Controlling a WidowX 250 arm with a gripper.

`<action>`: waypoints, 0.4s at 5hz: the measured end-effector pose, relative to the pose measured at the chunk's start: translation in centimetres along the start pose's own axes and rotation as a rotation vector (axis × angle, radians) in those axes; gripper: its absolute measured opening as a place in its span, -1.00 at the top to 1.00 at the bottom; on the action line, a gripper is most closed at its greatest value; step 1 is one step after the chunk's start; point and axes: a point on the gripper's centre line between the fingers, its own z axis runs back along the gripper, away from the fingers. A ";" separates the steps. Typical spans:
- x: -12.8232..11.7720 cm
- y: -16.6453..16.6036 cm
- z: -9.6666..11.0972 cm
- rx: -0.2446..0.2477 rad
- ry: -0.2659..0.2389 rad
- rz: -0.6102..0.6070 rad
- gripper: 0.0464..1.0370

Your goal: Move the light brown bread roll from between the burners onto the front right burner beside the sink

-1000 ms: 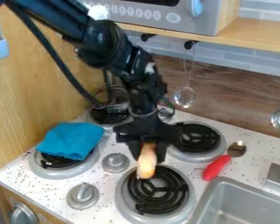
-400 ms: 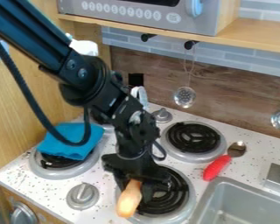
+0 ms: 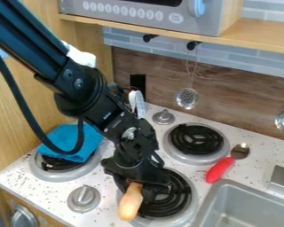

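The black gripper (image 3: 134,185) hangs over the left part of the front right burner (image 3: 174,199), shut on an orange-tan, elongated object (image 3: 131,202). The object's rounded end points down toward the front, past the burner's left rim; its upper end is hidden between the fingers. A blue cloth (image 3: 72,142) lies folded on the front left burner, left of the arm. To the right, a spoon with a red handle (image 3: 220,169) rests on the white speckled counter.
Behind are the back right burner (image 3: 196,141) and a metal knob (image 3: 163,117). Another knob (image 3: 84,198) stands left of the gripper. The sink (image 3: 251,208) is at lower right. Ladles (image 3: 187,97) hang on the back wall below a shelf (image 3: 257,37).
The gripper has come forward, down and slightly left from above the middle of the stove, carrying the orange-tan object. Since the later earlier frame it has barely shifted.
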 end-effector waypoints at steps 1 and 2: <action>1.1 -0.2 -0.3 0.000 -0.014 0.011 -0.03; 2.0 -0.2 -0.9 0.001 -0.015 0.031 -0.03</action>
